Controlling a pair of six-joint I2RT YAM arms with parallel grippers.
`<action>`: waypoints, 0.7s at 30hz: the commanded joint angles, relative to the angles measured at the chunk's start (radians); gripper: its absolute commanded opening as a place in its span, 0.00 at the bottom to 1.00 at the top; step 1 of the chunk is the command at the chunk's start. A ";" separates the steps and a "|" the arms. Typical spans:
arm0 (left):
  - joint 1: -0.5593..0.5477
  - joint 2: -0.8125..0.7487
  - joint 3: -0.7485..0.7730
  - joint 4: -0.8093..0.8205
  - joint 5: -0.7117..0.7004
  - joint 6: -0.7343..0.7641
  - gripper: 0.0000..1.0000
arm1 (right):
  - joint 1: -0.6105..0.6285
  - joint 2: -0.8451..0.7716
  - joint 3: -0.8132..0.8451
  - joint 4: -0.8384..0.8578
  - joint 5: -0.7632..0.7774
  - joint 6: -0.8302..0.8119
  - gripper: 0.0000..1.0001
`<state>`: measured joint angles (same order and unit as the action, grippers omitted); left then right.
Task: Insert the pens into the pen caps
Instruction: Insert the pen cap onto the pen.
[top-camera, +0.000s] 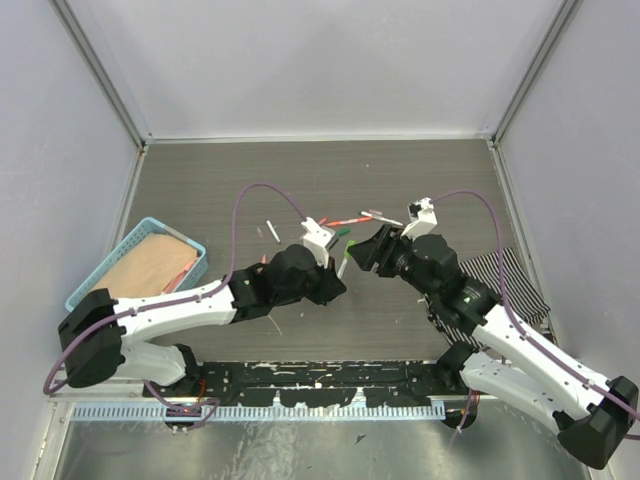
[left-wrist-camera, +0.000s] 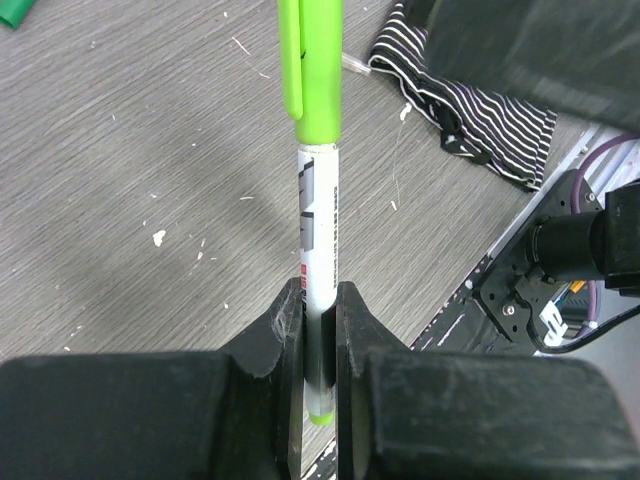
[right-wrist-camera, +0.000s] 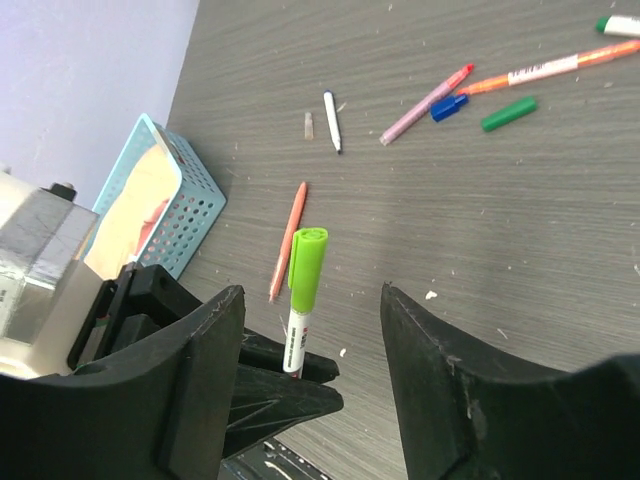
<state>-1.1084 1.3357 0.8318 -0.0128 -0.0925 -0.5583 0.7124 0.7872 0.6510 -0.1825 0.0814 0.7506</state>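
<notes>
Pale walls close in the bench (top-camera: 220, 180) on the left, top and right of the top view. Its upper strip is bare. A blue basket (top-camera: 150, 222) sits against the left edge, and a striped cloth (top-camera: 520, 282) lies at the right edge under the right arm. The two arms meet at frame centre with little room between their ends.

The left tool (top-camera: 334, 266) pinches a white-barrelled pen (top-camera: 343, 262). In the left wrist view its pads (left-wrist-camera: 290, 335) press on the lower barrel. A lime-green cap (left-wrist-camera: 310, 70) sits on the pen's far end and runs off the top of the frame. This view best shows the print on the barrel. It also shows a loose green piece (left-wrist-camera: 12, 12) in the upper left corner.

The right tool (right-wrist-camera: 312, 300) is spread wide. In its own view the held pen stands upright in the gap and touches neither finger (right-wrist-camera: 450, 390).

Only the right wrist view sorts out the loose things that the top view shows as thin streaks:
- An orange pen (right-wrist-camera: 288, 240) lies near the basket.
- A small white pen (right-wrist-camera: 332, 120) with a dark tip lies at upper centre.
- A pink pen (right-wrist-camera: 425, 103) lies at upper right, with a blue cap (right-wrist-camera: 450, 107) just beside it and a green cap (right-wrist-camera: 508, 113) near.
- An orange-and-white pen (right-wrist-camera: 545, 70) slants toward the upper right corner.
</notes>
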 joint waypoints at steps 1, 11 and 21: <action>0.000 -0.092 -0.040 0.027 -0.018 0.048 0.00 | 0.004 -0.035 0.107 -0.048 0.075 -0.059 0.63; 0.000 -0.257 -0.118 0.013 -0.089 0.086 0.00 | -0.018 0.111 0.310 -0.056 -0.052 -0.148 0.62; 0.000 -0.306 -0.113 0.009 -0.087 0.077 0.00 | -0.057 0.164 0.279 0.167 -0.283 -0.065 0.62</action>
<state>-1.1084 1.0500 0.7197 -0.0162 -0.1673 -0.4942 0.6571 0.9524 0.9264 -0.1619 -0.1085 0.6548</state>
